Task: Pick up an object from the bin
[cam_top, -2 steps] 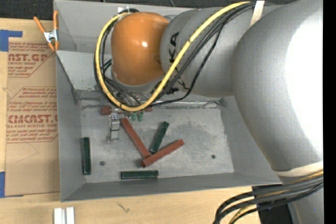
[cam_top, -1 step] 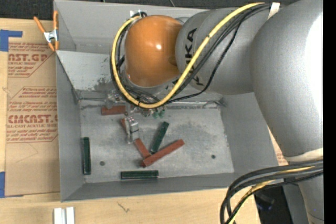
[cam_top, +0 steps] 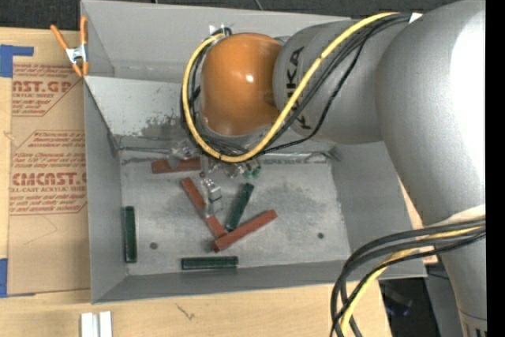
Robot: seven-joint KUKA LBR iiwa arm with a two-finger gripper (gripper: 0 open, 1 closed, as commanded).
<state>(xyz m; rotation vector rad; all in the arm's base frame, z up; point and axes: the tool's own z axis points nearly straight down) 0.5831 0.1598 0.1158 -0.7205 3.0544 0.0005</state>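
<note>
Several small bars lie loose in the bin. Our gripper hangs over the middle cluster, between a red-brown bar and a dark green bar, so we'd guess it's lining up a pick. How open it is, or whether it's got anything, we can't tell.

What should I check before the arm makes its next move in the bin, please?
1. Gripper over a target: ok, above the slanted red-brown bar mid-bin.
2. Grasp state: cannot tell.
3. Target free of neighbours: not ok; a slanted dark green bar and a lower red-brown bar crowd its near end.
4. Bin side walls distant: ok.
5. Left green bar and front green bar out of the way: ok.
</note>
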